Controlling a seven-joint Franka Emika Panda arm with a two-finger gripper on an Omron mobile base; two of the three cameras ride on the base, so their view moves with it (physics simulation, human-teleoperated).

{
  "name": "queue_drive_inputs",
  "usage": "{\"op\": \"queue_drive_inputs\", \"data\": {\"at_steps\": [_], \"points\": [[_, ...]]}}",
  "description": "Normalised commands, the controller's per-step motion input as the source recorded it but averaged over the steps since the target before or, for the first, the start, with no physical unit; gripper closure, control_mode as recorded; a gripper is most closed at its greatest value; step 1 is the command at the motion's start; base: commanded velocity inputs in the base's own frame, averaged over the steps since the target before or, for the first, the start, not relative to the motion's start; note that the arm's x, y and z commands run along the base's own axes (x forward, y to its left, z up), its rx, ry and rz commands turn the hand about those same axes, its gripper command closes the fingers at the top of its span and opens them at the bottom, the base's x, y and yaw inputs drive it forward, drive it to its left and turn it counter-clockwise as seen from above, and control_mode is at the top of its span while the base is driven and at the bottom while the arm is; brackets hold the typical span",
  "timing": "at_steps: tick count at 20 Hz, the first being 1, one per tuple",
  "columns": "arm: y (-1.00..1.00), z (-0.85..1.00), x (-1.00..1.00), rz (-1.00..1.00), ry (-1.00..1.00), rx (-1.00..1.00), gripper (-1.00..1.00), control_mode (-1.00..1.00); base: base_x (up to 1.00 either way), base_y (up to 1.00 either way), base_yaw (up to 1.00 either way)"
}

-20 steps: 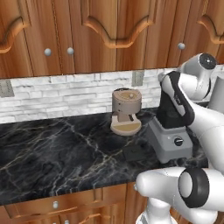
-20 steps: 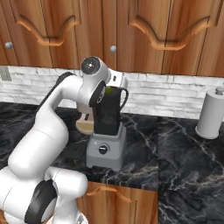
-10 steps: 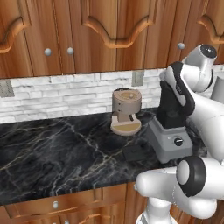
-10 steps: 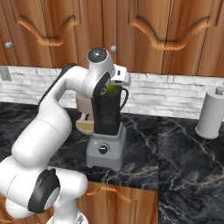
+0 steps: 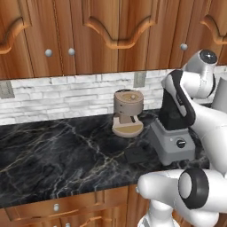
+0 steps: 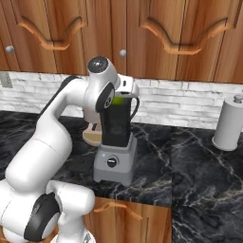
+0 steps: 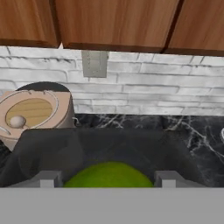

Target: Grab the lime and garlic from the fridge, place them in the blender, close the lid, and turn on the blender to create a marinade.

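Green and round, the lime (image 7: 108, 175) sits between the two fingertips at the 6 o'clock edge of the hand view, right over the open mouth of the blender (image 7: 105, 153); from the right base view it shows as a green spot (image 6: 118, 100) at the top of the dark jar (image 6: 116, 124); the gripper (image 7: 105, 179) has its jaws set wide on either side of the fruit, though whether they press on it I cannot tell; the blender's grey base with its black knob (image 6: 112, 162) stands on the black marble counter (image 5: 53, 155); the flat black lid (image 5: 137, 154) lies on the counter just beside the base, at about 9 o'clock of it in the left base view; a tan coffee machine (image 5: 128, 113) stands behind, against the white brick wall (image 7: 144, 94) below wooden cupboards (image 5: 111, 35); a paper towel roll (image 6: 228, 122) stands well apart at 3 o'clock in the right base view.
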Motion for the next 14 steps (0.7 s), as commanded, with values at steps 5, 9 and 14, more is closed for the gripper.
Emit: {"op": "queue_drive_inputs", "data": {"at_steps": [5,9,14], "points": [[0.00,-0.52,-0.18,0.00,0.02,-0.04,-1.00,-1.00,0.00,0.00,0.00],[0.00,-0.12,-0.09,0.00,0.01,0.00,-1.00,-1.00,0.00,0.00,0.00],[0.00,0.00,-0.16,0.00,-0.01,0.00,-1.00,-1.00,0.00,0.00,0.00]]}}
